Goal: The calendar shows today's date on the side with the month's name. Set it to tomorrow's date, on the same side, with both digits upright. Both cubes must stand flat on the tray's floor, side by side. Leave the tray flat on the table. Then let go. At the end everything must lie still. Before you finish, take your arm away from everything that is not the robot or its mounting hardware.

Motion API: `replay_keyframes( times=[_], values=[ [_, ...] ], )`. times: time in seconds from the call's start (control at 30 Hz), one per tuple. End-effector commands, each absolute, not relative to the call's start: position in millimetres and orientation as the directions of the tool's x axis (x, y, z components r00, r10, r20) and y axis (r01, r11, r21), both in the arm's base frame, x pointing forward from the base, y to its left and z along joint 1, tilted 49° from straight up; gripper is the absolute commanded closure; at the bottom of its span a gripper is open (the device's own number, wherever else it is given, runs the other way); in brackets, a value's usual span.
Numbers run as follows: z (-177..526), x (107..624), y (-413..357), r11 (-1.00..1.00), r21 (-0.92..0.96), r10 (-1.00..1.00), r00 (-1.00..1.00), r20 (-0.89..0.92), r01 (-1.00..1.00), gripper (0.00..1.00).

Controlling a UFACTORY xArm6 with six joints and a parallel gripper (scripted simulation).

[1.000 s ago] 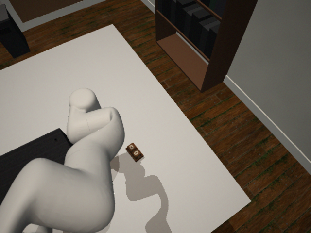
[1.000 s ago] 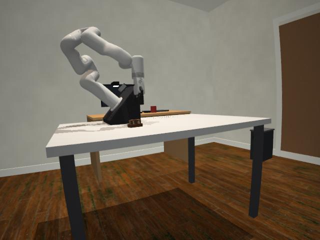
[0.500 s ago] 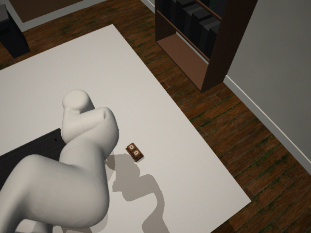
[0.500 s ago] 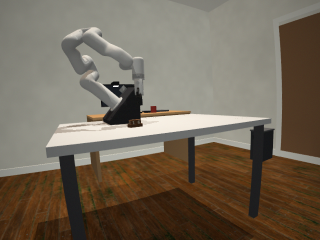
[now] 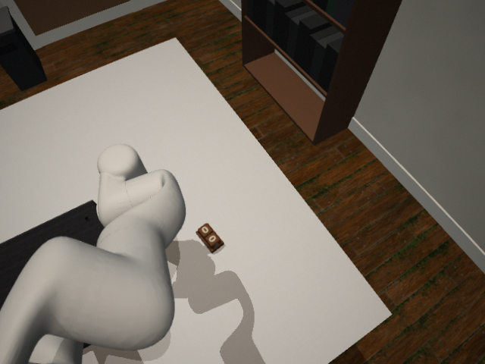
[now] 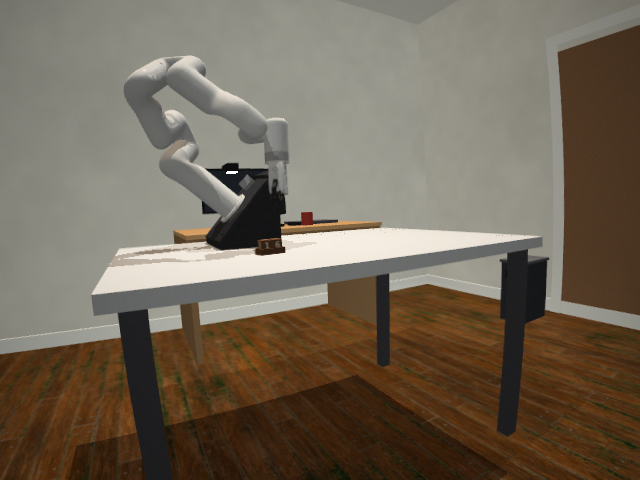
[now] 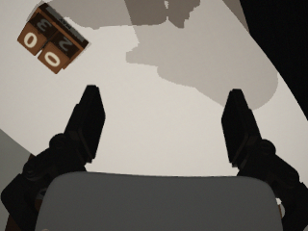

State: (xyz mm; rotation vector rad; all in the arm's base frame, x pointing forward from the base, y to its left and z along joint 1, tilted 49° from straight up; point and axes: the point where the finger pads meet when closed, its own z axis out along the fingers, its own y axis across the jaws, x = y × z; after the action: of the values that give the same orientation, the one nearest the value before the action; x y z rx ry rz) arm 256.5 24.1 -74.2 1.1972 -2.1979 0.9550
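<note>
My tool [image 7: 162,117] hangs wide open and empty; the calendar [image 7: 52,38] sits untouched on the counter [image 7: 167,122], ahead-left of it, so every step remains

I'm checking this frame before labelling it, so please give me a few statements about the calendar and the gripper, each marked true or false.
1. The gripper is open and holds nothing. True.
2. Both cubes sit side by side in the tray. True.
3. The calendar lies between the gripper's fingers. False: in the wrist view it sits off to one side, apart from them.
4. The top faces of both cubes show a zero. True.
5. The tray is tipped on its side. False: it lies flat on the white table.
6. The arm presses on the cubes. False: the gripper hangs above the table.
</note>
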Motion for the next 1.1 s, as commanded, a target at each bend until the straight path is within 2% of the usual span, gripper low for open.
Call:
replay_keyframes(
  times=[0.0, 1.07],
  values=[
    [-85, 257, 13, 0.380, -0.357, -0.538, -0.518, 0.665, -0.853, 0.00],
    [-119, 254, -26, 0.380, -0.357, -0.538, -0.518, 0.665, -0.853, 0.00]
  ],
)
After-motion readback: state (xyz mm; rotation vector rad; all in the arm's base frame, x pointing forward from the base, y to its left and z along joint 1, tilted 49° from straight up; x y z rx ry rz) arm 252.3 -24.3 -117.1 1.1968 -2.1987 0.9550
